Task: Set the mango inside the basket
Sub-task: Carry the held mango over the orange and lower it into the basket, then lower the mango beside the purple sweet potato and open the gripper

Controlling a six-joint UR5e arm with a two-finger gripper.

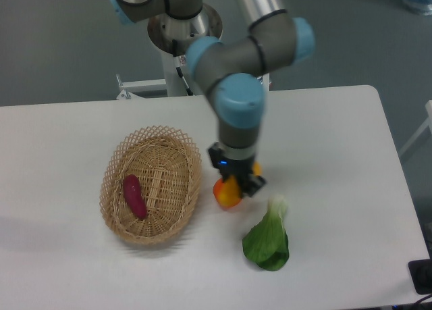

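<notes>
The gripper (233, 183) hangs over the white table (337, 155), pointing down, and it is clamped on the mango (231, 191), whose yellow end shows below the black fingers. The mango is held in the air, a little to the right of the basket (151, 184) and not over it. Directly under the gripper there is an orange colour at both sides of the fingers; at the right it is the other end of the mango, and at the left it seems to be the round orange (219, 190) that lies on the table, but the gripper covers most of it, so I cannot tell exactly where the mango ends and the orange begins. The basket stands on the left part of the table, and inside it, near its left side, lies a purple vegetable (133, 196). In front of the gripper and slightly to the right, a green leafy vegetable (267, 238) with a white stem lies flat on the table.
</notes>
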